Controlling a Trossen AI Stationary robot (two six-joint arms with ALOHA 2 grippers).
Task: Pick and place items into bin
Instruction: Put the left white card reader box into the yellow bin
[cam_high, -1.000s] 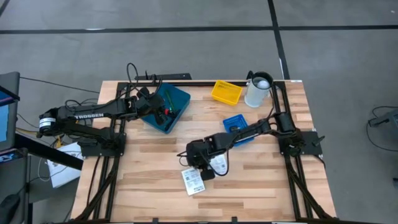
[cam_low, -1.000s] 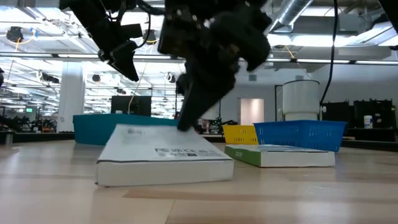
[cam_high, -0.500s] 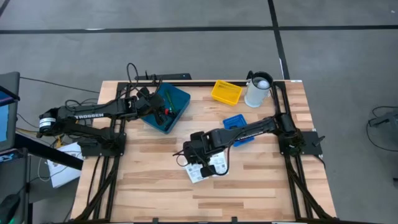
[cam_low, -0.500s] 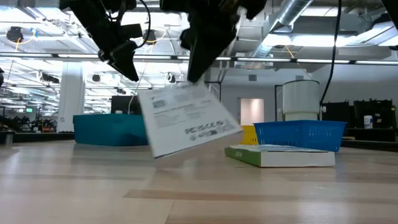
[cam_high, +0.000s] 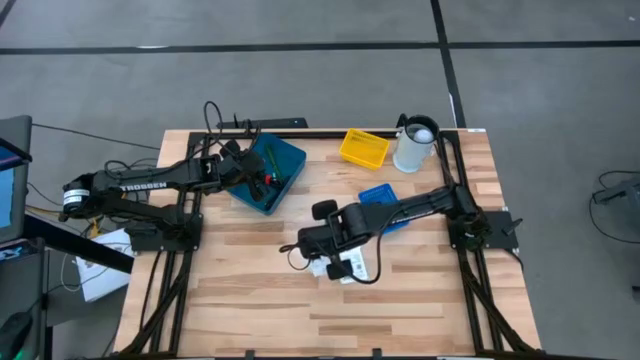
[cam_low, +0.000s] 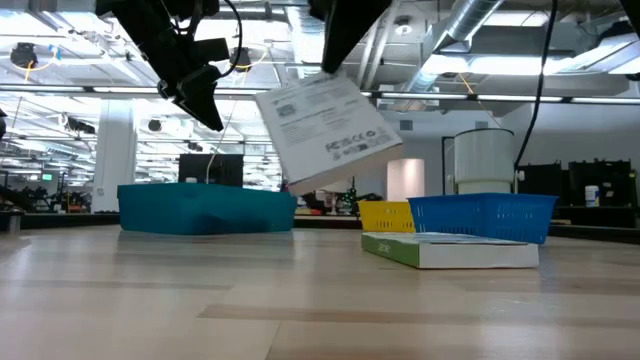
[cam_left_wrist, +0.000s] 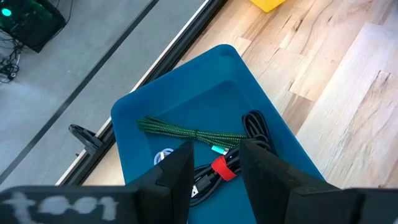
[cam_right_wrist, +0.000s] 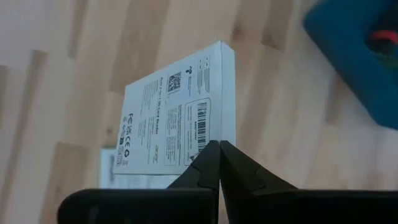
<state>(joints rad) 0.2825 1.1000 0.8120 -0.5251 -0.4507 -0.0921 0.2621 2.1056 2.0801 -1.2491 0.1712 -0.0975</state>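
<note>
A teal bin (cam_high: 290, 158) stands at the table's far left. It holds a green cord (cam_left_wrist: 186, 132), black cords (cam_left_wrist: 255, 124) and a small red piece (cam_left_wrist: 222, 168). My left gripper (cam_left_wrist: 214, 171) hovers open over the bin. My right gripper (cam_right_wrist: 219, 158) hangs over the table's middle, shut on a white printed box (cam_low: 325, 130). A second box, white with a green side (cam_low: 450, 250), lies flat on the table under the right arm. My right gripper pinches the white box between its two shut fingers at one short edge (cam_right_wrist: 210, 138), near a corner. The fingers come from above, pointing steeply down. The box hangs below them, tilted, its printed face sideways, clear of the table.
A small blue basket (cam_high: 383, 200) sits beside the right arm. A yellow basket (cam_high: 364, 148) and a white cylinder container (cam_high: 415, 145) stand at the far right. Bare wood lies along the near half of the table (cam_high: 250, 310).
My right gripper has risen from the table and tipped more steeply downward, staying shut. The white box, which lay tilted with one edge on the wood, has come up by one end, swung to a tilted hang and is now lifted clear.
</note>
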